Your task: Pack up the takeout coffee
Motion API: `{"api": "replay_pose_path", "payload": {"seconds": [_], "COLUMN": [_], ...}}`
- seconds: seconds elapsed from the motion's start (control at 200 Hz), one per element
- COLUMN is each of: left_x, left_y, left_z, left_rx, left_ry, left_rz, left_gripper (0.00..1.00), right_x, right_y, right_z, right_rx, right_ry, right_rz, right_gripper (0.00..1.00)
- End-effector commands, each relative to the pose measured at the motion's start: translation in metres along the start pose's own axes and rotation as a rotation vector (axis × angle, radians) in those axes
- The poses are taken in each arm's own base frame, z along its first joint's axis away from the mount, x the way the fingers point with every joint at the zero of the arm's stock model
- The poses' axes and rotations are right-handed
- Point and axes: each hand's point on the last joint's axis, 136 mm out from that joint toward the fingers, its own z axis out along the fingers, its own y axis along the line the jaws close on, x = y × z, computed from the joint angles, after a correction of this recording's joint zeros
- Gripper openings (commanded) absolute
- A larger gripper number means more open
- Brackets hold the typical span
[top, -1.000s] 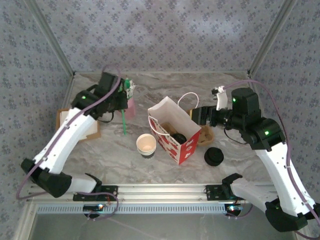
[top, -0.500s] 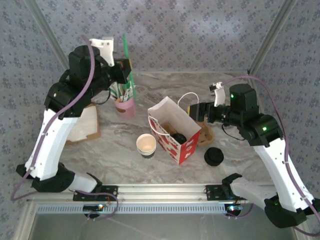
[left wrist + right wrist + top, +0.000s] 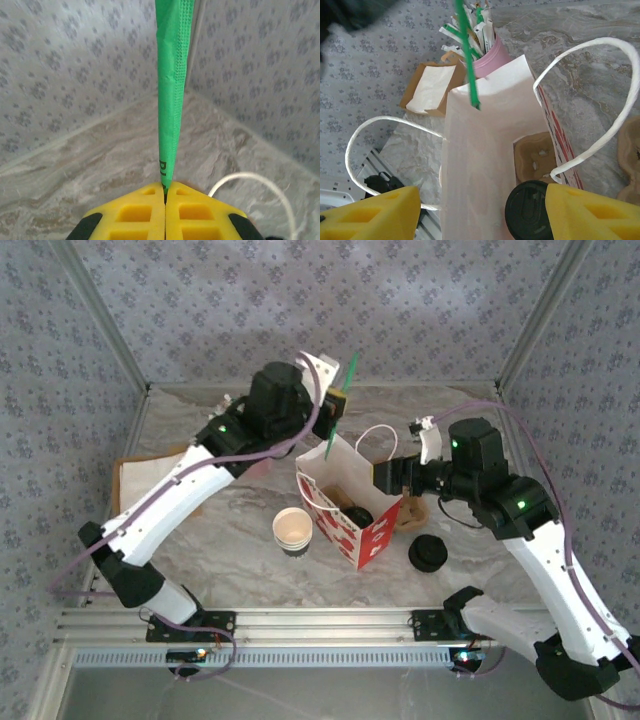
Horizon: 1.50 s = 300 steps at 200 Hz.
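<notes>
1. The takeout coffee [image 3: 527,217] stands low inside the red-and-white paper bag [image 3: 372,532], at the end nearest the right arm. From above, its round black lid is what shows; the cup body beneath is mostly hidden by the lid and the bag walls.
2. In the overhead view the same lid [image 3: 360,515] sits in the bag's open mouth, beside a brown cardboard insert [image 3: 535,155].
3. The left fingers [image 3: 159,199] are pressed together on a green paper-wrapped straw [image 3: 170,100], gripping it near its middle. The straw runs up and away from the yellow pads.
4. From above, those fingers [image 3: 338,405] hang over the far end of the bag, with the straw's lower tip [image 3: 467,55] just above the bag's back edge.
5. The right fingers [image 3: 375,212] are spread wide, both at the bag's right edge, and hold nothing. Whether they touch the paper cannot be told.
6. A stack of lidless white cups [image 3: 292,530] stands on the marble worktop [image 3: 230,530] just left of the bag. Loose black lids [image 3: 427,553] lie to its right.
</notes>
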Motion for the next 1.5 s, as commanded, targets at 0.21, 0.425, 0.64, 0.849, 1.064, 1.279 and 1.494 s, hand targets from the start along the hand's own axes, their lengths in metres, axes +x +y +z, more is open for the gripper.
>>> {"api": "replay_pose_path", "payload": {"seconds": [0.21,0.425,0.64,0.849,1.064,1.279,1.494], "left_x": [0.022,0.046,0.061,0.073,0.044,0.033,0.052], "left_y": [-0.007,0.001,0.011,0.013,0.016,0.048,0.104], "left_z": [0.009,0.014,0.000,-0.001,-0.038,-0.074,-0.111], "left_rx": [0.035,0.002,-0.039,-0.043,-0.064,-0.195,-0.371], "left_ry": [-0.108,-0.090,-0.096,-0.051,-0.107,-0.069,-0.025], "left_rz": [0.135,0.140,0.124,0.101,0.033,-0.051,-0.225], "left_gripper": [0.07,0.07,0.11,0.33,0.56,0.77,0.99], "right_x": [-0.001,0.002,0.003,0.002,-0.002,-0.017,-0.049], "right_y": [-0.002,-0.005,-0.006,-0.006,-0.003,0.009,0.027], "right_z": [0.005,0.006,0.008,0.010,0.007,0.009,0.013], "right_rx": [0.010,0.020,0.020,0.021,0.021,-0.016,-0.053], "right_ry": [-0.022,-0.015,-0.006,-0.002,0.000,-0.008,-0.025], "right_rz": [-0.044,-0.040,-0.039,-0.036,-0.039,-0.047,-0.063], "right_gripper": [0.69,0.69,0.69,0.69,0.69,0.69,0.70]}}
